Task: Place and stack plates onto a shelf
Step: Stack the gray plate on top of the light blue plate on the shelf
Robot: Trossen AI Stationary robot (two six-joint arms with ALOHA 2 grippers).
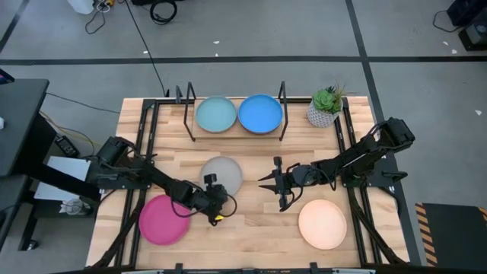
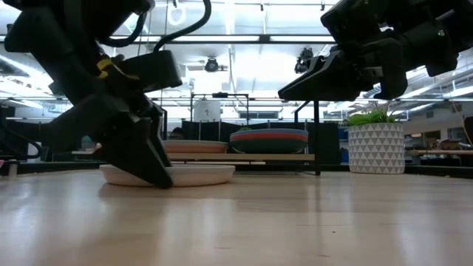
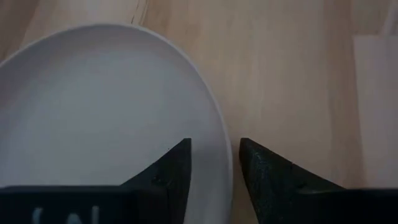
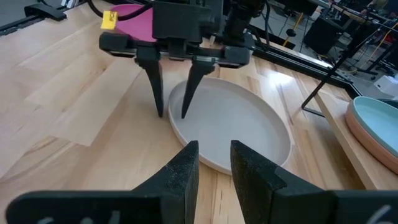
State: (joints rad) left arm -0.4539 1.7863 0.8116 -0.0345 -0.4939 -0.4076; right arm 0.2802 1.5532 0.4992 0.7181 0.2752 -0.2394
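The grey plate (image 1: 225,170) lies flat on the table in front of the shelf (image 1: 236,134). My left gripper (image 1: 213,190) is open and points down at the plate's near-left rim. One finger (image 3: 177,165) stands over the plate's inside (image 3: 93,106) and the other (image 3: 258,171) outside it. My right gripper (image 1: 268,183) is open and hovers level just right of the plate, facing it (image 4: 236,124). The pale blue plate (image 1: 216,114) and the blue plate (image 1: 260,113) top two stacks on the shelf. The pink plate (image 1: 163,219) and the cream plate (image 1: 323,224) rest flat near the table's near edge. My left gripper (image 4: 173,115) straddles the grey plate's rim (image 3: 227,149) from above, one finger inside and one outside. Whether either finger touches the rim, I cannot tell. The plate sits flat on the table (image 2: 199,174).
A potted plant (image 1: 326,106) stands at the shelf's right end. Black uprights (image 1: 283,95) rise at the shelf's corners. Bare wood lies between the pink and cream plates.
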